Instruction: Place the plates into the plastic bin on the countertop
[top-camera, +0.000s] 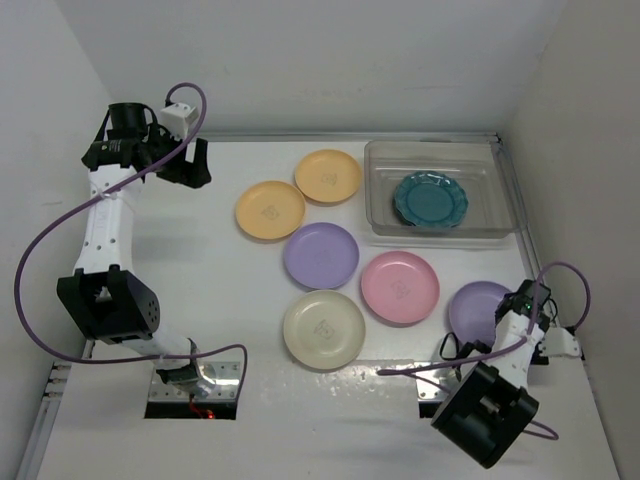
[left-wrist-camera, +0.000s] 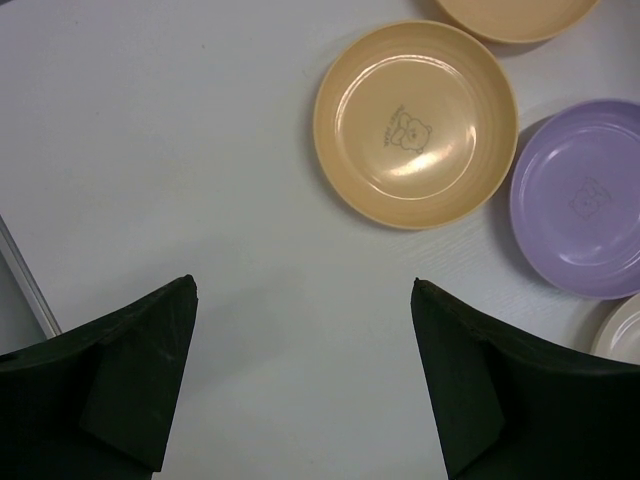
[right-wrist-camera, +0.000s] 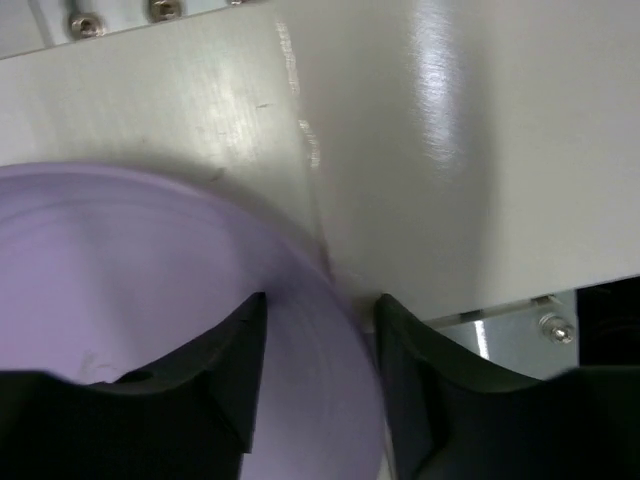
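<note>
The clear plastic bin (top-camera: 380, 190) stands at the back right with a dark teal plate (top-camera: 430, 199) in it. On the countertop (top-camera: 220, 300) lie two yellow-orange plates (top-camera: 328, 176) (top-camera: 270, 210), a lilac plate (top-camera: 320, 255), a pink plate (top-camera: 399, 287) and a cream plate (top-camera: 323, 328). A second lilac plate (top-camera: 475, 310) lies at the right. My right gripper (top-camera: 520, 305) has its fingers on either side of this plate's rim (right-wrist-camera: 150, 270), closing on it. My left gripper (top-camera: 185, 165) is open and empty at the back left, above bare table (left-wrist-camera: 303, 285).
White walls close the table at the back, left and right. Metal mounting plates (top-camera: 195, 385) sit at the front edge. In the left wrist view a yellow-orange plate (left-wrist-camera: 415, 125) and the lilac plate (left-wrist-camera: 585, 200) lie ahead to the right.
</note>
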